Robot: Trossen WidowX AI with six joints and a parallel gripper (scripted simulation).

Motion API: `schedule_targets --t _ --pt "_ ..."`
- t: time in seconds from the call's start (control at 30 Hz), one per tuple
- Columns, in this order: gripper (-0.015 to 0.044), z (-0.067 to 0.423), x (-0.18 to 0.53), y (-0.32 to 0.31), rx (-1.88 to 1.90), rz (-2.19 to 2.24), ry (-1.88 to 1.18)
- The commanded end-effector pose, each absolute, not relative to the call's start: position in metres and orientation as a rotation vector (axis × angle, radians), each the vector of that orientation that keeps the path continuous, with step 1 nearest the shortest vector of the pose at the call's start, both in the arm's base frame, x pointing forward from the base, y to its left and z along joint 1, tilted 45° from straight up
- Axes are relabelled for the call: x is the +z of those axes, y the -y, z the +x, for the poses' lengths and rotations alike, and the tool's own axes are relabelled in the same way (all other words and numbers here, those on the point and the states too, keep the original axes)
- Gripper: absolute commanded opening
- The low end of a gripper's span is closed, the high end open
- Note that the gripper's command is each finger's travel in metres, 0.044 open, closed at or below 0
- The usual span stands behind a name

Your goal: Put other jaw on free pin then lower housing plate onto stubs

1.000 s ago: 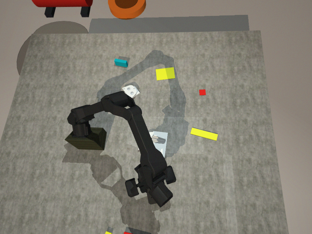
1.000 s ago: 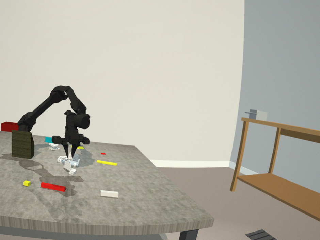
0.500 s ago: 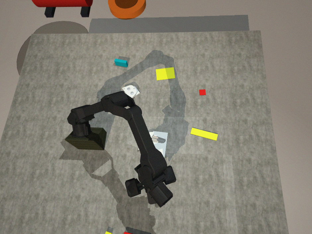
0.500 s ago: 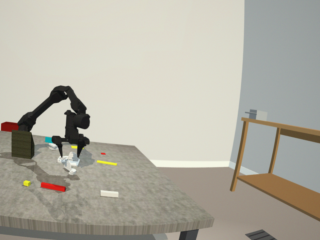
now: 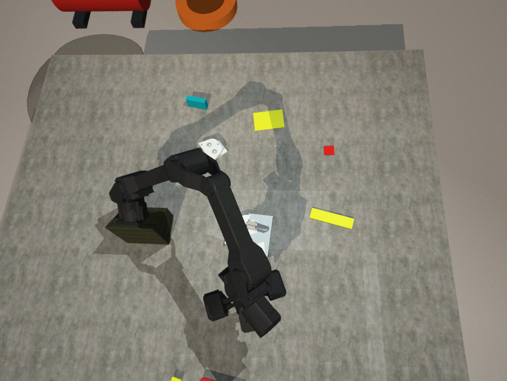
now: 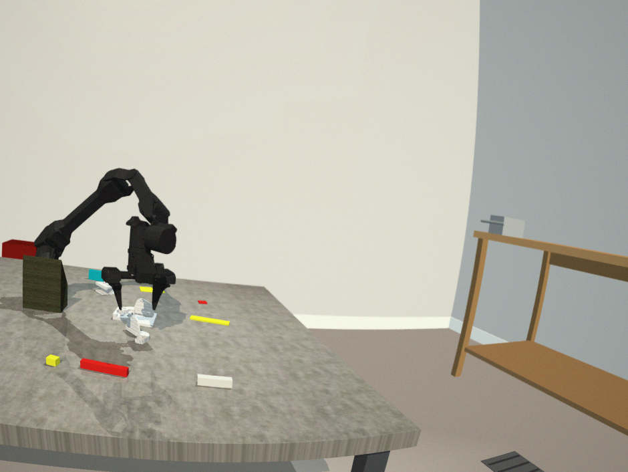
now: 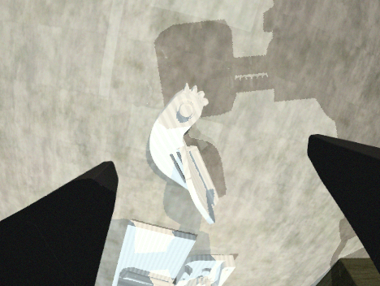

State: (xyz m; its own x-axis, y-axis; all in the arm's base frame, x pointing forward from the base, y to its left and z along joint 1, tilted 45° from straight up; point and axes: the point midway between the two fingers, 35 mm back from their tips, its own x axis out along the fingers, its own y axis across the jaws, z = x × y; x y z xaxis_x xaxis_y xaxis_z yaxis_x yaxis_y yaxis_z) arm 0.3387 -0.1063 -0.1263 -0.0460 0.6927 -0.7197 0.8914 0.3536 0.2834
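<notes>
The loose white jaw (image 6: 135,326) (image 7: 162,140) lies on the table in front of the base, its toothed end pointing away from the base. My gripper (image 6: 137,309) (image 7: 213,157) is wide open above it. In the wrist view the jaw lies between the fingertips, nearer the left one, with nothing gripped. The pale base (image 5: 265,242) (image 6: 147,321) (image 7: 158,244) is just behind, partly hidden by my arm from above. The other jaw (image 5: 258,225) is on the base. The free pin cannot be made out. The white housing plate (image 5: 212,148) (image 6: 104,287) with two round holes lies apart, farther back.
A yellow block (image 5: 268,120), a teal block (image 5: 196,102) and a red square (image 5: 329,150) lie farther back. A yellow bar (image 5: 331,218) (image 6: 209,320) lies right of the base. A red bar (image 6: 103,367), yellow cube (image 6: 53,360) and white bar (image 6: 214,381) lie nearer the front.
</notes>
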Motion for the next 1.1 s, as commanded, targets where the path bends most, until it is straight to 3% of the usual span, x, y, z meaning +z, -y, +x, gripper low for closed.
schedule_targets --t 0.0,0.23,0.8,1.07 --pt "0.0440 0.3386 -0.1263 0.1062 -0.305 1.398 -1.795" --pt "0.0440 0.3386 -0.1263 0.1062 -0.305 1.398 -1.795" --pt "0.0000 0.3386 -0.1263 0.1062 -0.305 1.398 -1.795" --pt "0.0000 0.3386 -0.1263 0.1062 -0.305 1.398 -1.795"
